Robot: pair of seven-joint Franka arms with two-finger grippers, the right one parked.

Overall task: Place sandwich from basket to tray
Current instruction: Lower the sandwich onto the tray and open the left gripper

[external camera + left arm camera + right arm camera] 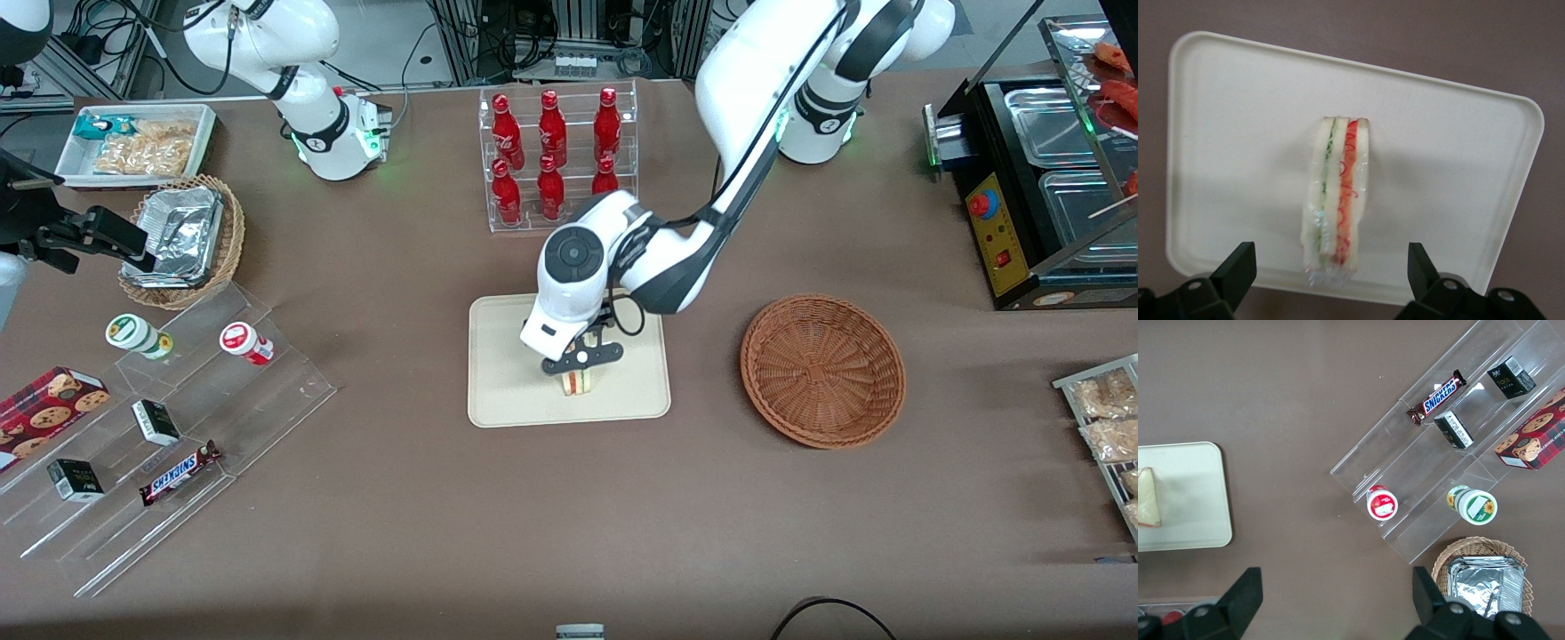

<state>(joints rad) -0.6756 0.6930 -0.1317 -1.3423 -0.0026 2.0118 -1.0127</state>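
Front view shows the sandwich (579, 382) standing on its edge on the tray (507, 391), around the middle of the tray. The basket (822, 369) sits on the table (400, 516) well apart from the tray, toward the working arm's end, and holds nothing.

Task status, as judged from these positions:
- Transfer from basket to tray: appears complete. The sandwich is on the tray surface, inside the rim.
- Release: appears complete. In the left wrist view the pincer (1331, 270) is spread wide, with one finger on each side of the sandwich (1335, 207) and a clear gap between each fingertip (1238, 263) and the bread.
- Remaining: lifting the arm clear of the tray (1438, 147). No further handling of the sandwich seems required.

Limits of observation:
- In the front view the pincer (582, 357) and wrist cover the upper part of the sandwich, so its full outline is not visible there.
- The right wrist view cuts off the sandwich (1147, 497) at the frame border; only part of one bread face shows on the tray (1198, 513).
- Whether the sandwich stands stably on its edge or leans cannot be determined.
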